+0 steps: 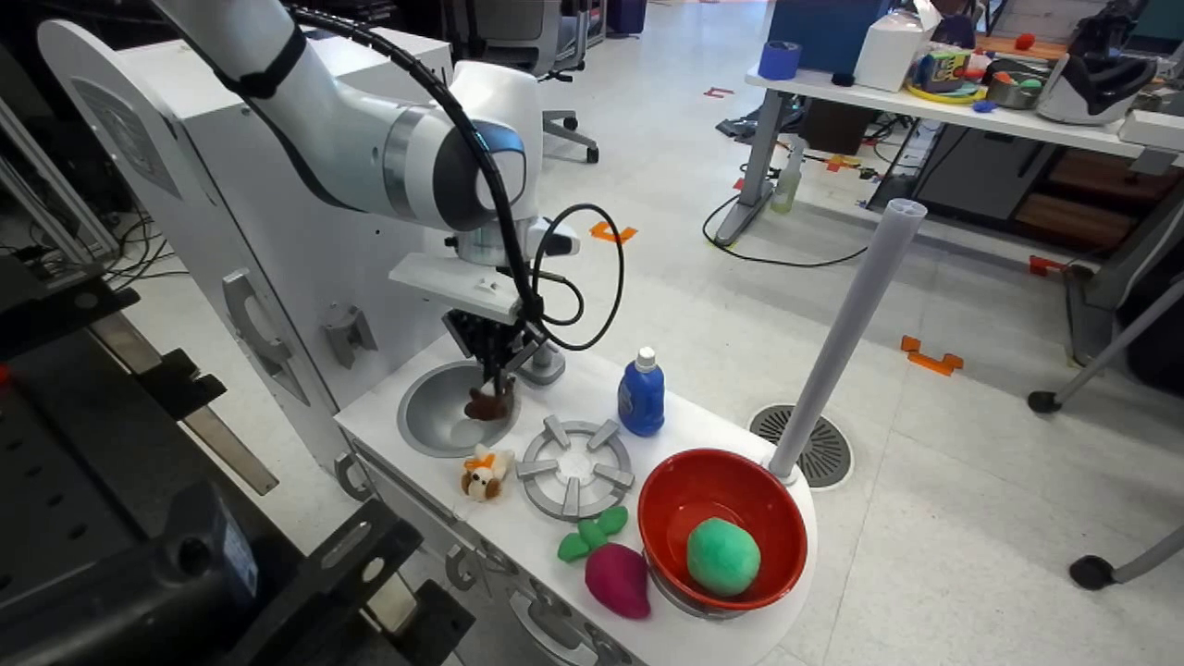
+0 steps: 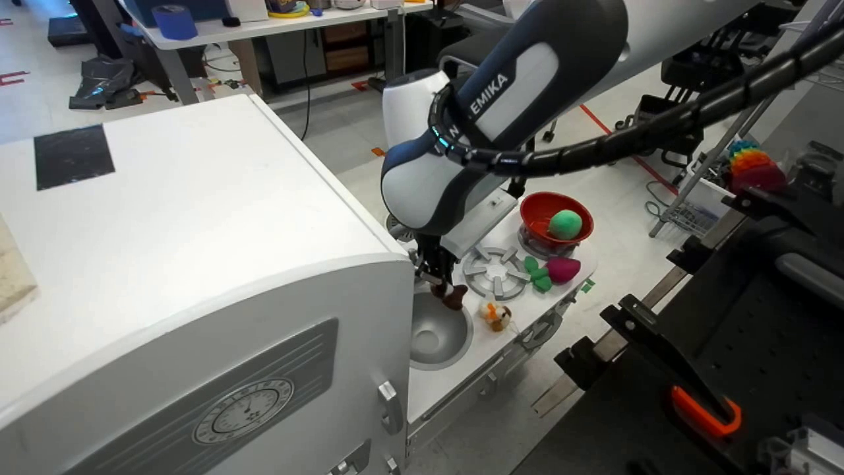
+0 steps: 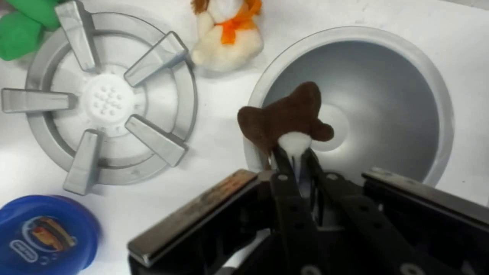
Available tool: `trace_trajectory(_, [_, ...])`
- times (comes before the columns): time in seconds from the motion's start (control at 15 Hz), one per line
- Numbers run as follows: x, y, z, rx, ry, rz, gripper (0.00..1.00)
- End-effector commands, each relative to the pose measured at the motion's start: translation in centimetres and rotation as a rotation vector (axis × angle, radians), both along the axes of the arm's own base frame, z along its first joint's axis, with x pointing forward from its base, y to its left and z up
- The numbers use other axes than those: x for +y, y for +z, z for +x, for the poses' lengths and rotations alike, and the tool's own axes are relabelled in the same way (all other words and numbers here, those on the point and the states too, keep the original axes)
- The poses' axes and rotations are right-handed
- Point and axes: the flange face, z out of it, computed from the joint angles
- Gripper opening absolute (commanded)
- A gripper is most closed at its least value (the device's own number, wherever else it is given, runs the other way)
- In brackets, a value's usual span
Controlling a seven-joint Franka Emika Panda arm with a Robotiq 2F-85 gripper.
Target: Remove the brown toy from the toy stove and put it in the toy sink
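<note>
Pinched! The jaws held the brown toy (image 3: 286, 114) between their tips, its body jutting out ahead of them, over the sink (image 3: 393, 95) at the edge nearest the burner (image 3: 107, 99).

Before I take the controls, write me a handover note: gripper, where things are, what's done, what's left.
Gripper: closed, pinching the brown toy by its white part.
Where: the brown toy is at the burner-side edge of the sink, partly over it; whether it touches the rim I can't tell. A toy dog with an orange bow sits on the counter beside the sink.
Done: the brown toy is off the stove burner and at the sink.
Left: probably shift it further over the sink, lower if needed, release, back away.
</note>
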Motion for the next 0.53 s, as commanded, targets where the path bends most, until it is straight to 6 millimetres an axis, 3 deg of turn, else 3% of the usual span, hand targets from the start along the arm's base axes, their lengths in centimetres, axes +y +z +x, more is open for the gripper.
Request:
trace_trajectory(0.0, [1.0, -1.4, -1.8, -0.002, 0.111, -0.005, 0.03])
trace_trajectory(0.27, [0.8, -2.7, -3.3, 0.002, 0.142, -0.07, 0.03])
trace_trajectory(0.47, [0.1, -2.6, -3.2, -0.015, 0.139, -0.109, 0.03])
